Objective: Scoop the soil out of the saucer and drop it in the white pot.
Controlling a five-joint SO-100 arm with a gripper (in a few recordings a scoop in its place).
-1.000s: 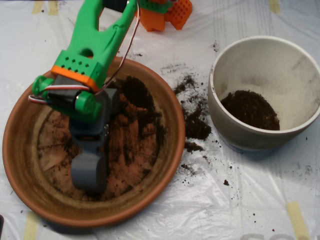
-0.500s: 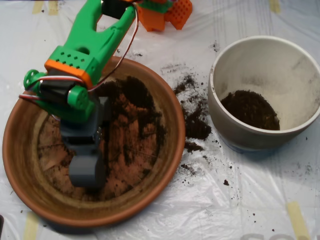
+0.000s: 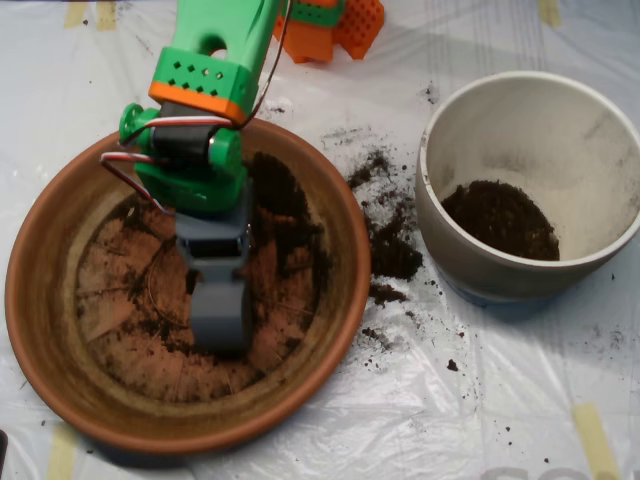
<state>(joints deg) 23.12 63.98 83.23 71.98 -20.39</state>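
The terracotta saucer [image 3: 60,330] lies at the left of the overhead view. Thin smears of soil [image 3: 285,215] cover its floor, darkest at the upper right inside the rim. My grey scoop [image 3: 219,315] hangs over the middle of the saucer, pointing toward the near rim, below the green arm [image 3: 200,120]. The arm hides the far middle part of the dish. The white pot [image 3: 600,130] stands to the right, apart from the saucer, with a dark heap of soil [image 3: 500,218] on its floor.
Spilled soil [image 3: 390,245] lies scattered on the white plastic sheet [image 3: 480,400] between saucer and pot. An orange block [image 3: 335,25] sits at the top behind the arm. Yellow tape strips [image 3: 595,440] mark the sheet.
The arm has swung to the right and back, carrying the scoop from the saucer's lower left toward its middle. The soil on the left floor looks raked thinner.
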